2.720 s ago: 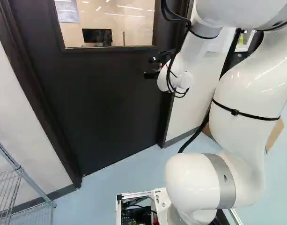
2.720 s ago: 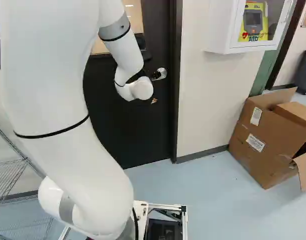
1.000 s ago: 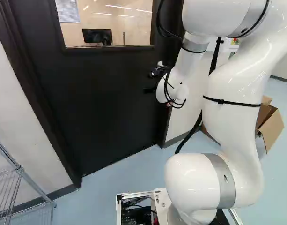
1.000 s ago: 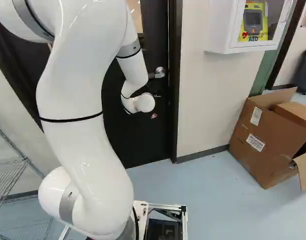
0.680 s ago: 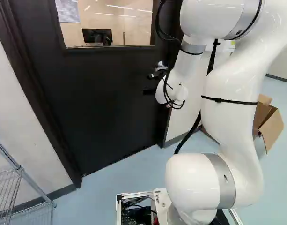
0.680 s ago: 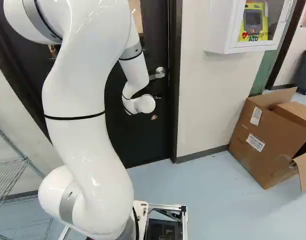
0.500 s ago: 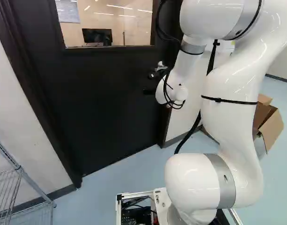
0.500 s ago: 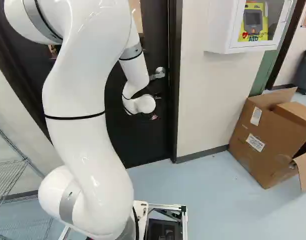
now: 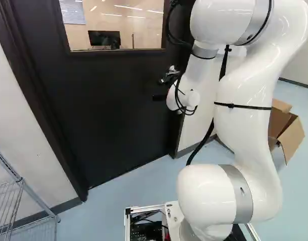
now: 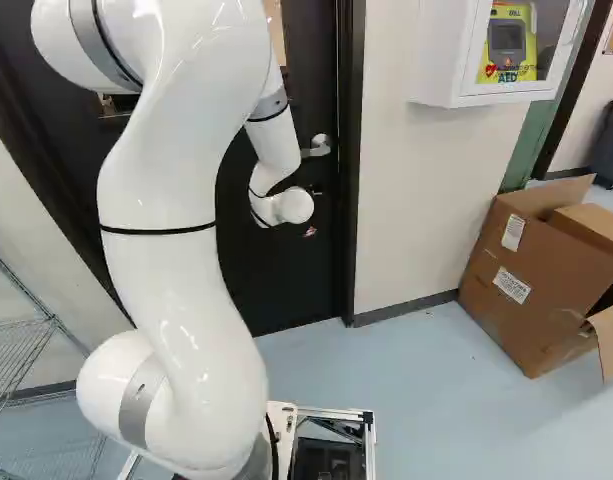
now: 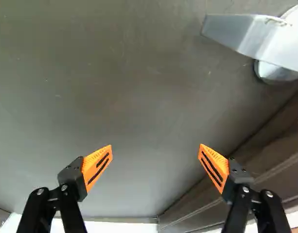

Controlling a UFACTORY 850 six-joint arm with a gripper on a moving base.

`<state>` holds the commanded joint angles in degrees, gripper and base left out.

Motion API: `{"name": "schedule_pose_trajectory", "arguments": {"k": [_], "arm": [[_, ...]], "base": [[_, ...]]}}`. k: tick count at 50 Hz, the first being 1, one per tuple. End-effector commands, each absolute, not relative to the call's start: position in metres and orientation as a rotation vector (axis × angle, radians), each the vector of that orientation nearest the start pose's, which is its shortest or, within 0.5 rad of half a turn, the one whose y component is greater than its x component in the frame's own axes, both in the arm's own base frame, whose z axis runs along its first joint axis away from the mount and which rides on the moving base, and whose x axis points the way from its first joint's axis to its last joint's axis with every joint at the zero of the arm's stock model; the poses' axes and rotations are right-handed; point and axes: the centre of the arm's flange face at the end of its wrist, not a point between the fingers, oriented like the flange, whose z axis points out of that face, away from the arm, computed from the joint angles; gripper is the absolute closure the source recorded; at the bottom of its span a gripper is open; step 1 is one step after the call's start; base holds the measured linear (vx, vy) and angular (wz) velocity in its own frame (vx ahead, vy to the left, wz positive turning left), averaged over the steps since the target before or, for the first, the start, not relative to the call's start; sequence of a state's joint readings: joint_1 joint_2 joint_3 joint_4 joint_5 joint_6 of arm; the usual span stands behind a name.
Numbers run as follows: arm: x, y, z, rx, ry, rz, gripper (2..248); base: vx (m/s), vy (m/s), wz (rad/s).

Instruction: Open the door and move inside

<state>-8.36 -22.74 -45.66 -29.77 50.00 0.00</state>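
Note:
My gripper (image 9: 163, 89) is beside the dark door (image 9: 113, 110) in the left base view, mostly hidden by the wrist. In the wrist view the gripper (image 11: 155, 158) stands open, its orange-padded fingers wide apart with nothing between them. The silver lever handle (image 11: 255, 39) lies ahead of the fingers and off to one side, close to the door frame (image 11: 265, 160), untouched. In the right base view the handle (image 10: 317, 147) shows just above my wrist, with a small lock below it. The door stands closed in its frame.
An open cardboard box (image 10: 541, 280) stands on the floor right of the door, below a white wall cabinet (image 10: 451, 60). A wire rack (image 9: 18, 201) is at the left of the left base view. The door has a window (image 9: 116, 25).
My arm has swung over, leftward in the left base view, and the wrist and gripper have dropped, uncovering more of the handle. The base and the door have not moved.

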Motion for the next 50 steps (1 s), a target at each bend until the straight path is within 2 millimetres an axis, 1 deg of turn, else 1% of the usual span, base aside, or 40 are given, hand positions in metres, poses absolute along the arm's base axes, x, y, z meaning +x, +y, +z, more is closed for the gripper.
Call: {"name": "schedule_pose_trajectory", "arguments": {"k": [22, 50], "arm": [[0.559, -0.040, 0.356, -2.430, -0.670, -1.798, 3], [0.599, -0.028, 0.350, -2.376, -0.754, -1.815, 3]], "base": [[0.000, 0.000, 0.000], [0.000, 0.000, 0.000]]}}
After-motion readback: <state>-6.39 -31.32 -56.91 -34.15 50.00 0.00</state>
